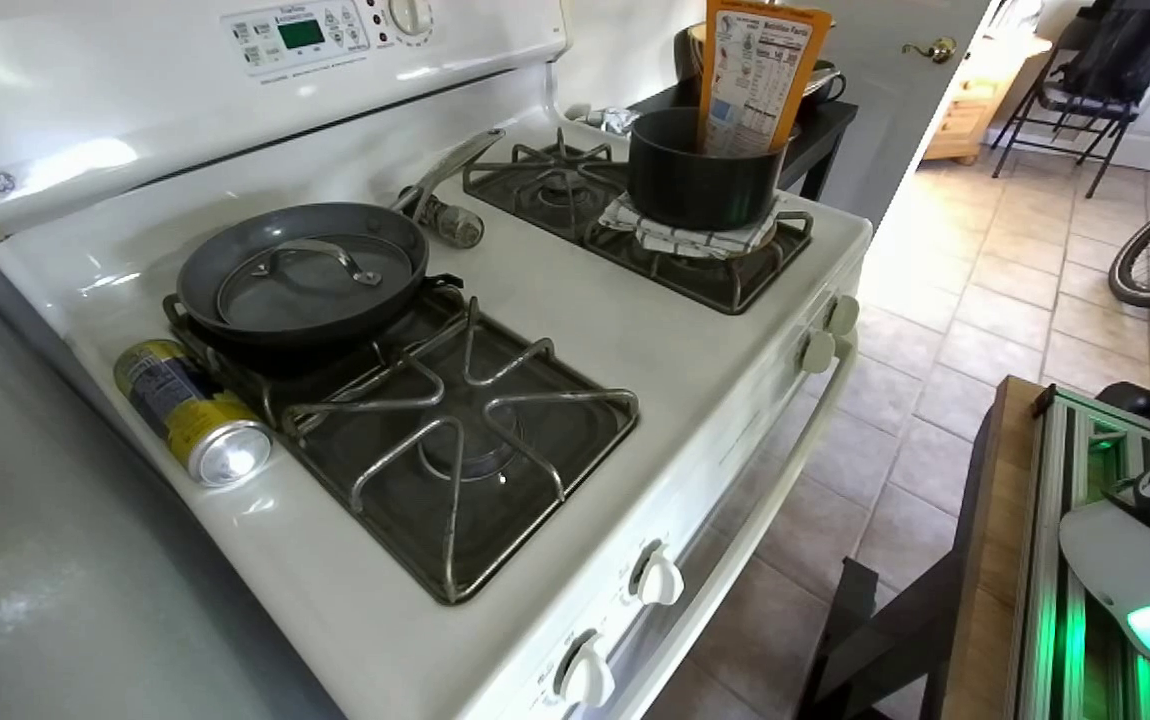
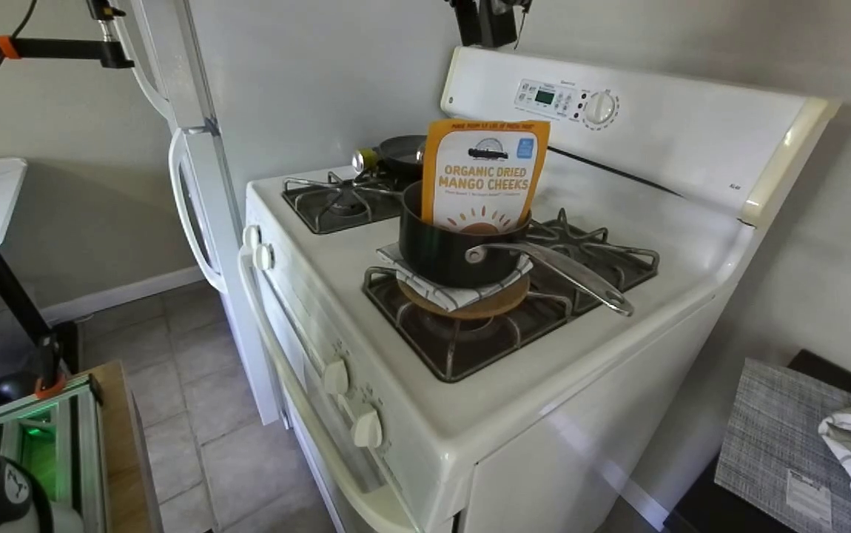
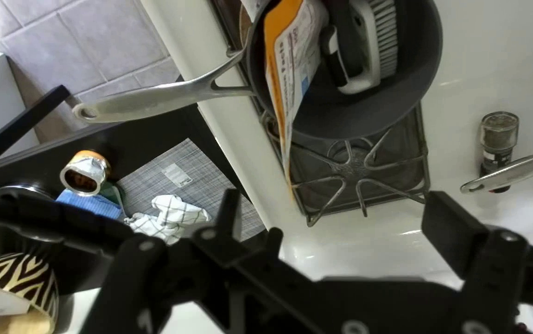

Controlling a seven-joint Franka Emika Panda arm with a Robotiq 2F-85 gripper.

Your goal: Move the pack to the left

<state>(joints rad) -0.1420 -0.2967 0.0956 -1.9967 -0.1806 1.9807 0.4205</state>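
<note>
The pack (image 1: 763, 75), an orange pouch with a white panel, stands upright and slightly tilted in the dark pot (image 1: 690, 185). Its front with mango lettering (image 2: 485, 174) shows in an exterior view; its bottom is hidden inside the pot (image 2: 444, 255). In the wrist view the pack (image 3: 289, 69) is seen nearly edge-on at the pot's handle side, rising from the pot (image 3: 354, 118). My gripper (image 3: 336, 204) is open and empty; its fingers are wide apart, with the pack beyond them, not touching. A black shape at an exterior view's top edge may be part of my gripper; I cannot tell.
A brush (image 3: 368, 69) lies in the pot beside the pack. The pot's handle (image 2: 566, 270) sticks out sideways. A cloth (image 2: 451, 296) and round board lie under the pot. A lidded pan (image 1: 305, 270) and yellow can (image 1: 195, 410) are at the stove's far end.
</note>
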